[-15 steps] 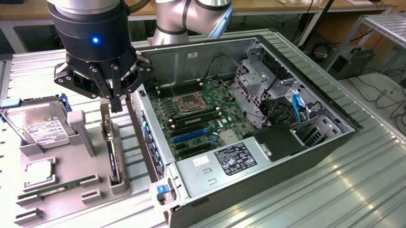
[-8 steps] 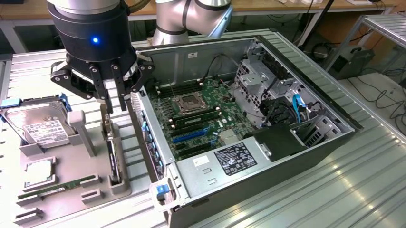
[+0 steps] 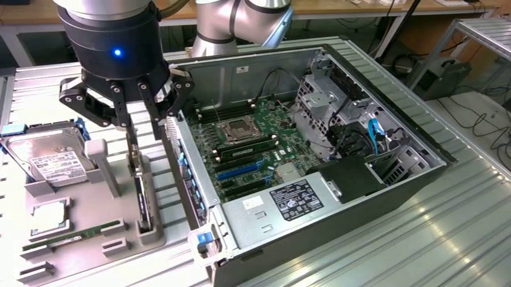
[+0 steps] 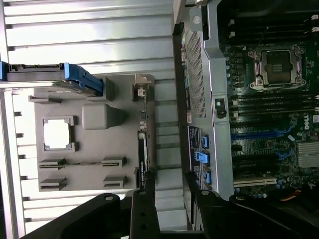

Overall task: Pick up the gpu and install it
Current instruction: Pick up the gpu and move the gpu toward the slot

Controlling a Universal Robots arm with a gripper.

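**Spread hand (image 3: 148, 116) above the gpu (image 3: 142, 197), which stood in its holder (image 3: 80, 257) beside the computer case (image 3: 335, 245)**

The ribbed metal desk (image 3: 447, 239) carried the open computer case with its motherboard (image 3: 255, 140) exposed. The gray holder was just beside the case, on the exterior view's left. The hand hung over the far part of the holder, its fingers apart and pinching nothing; whether one finger touched the card, I could not tell. The gpu stood on its edge in a slot on the holder's side nearest the case. A hard drive (image 3: 48, 161) lay at the holder's far left.
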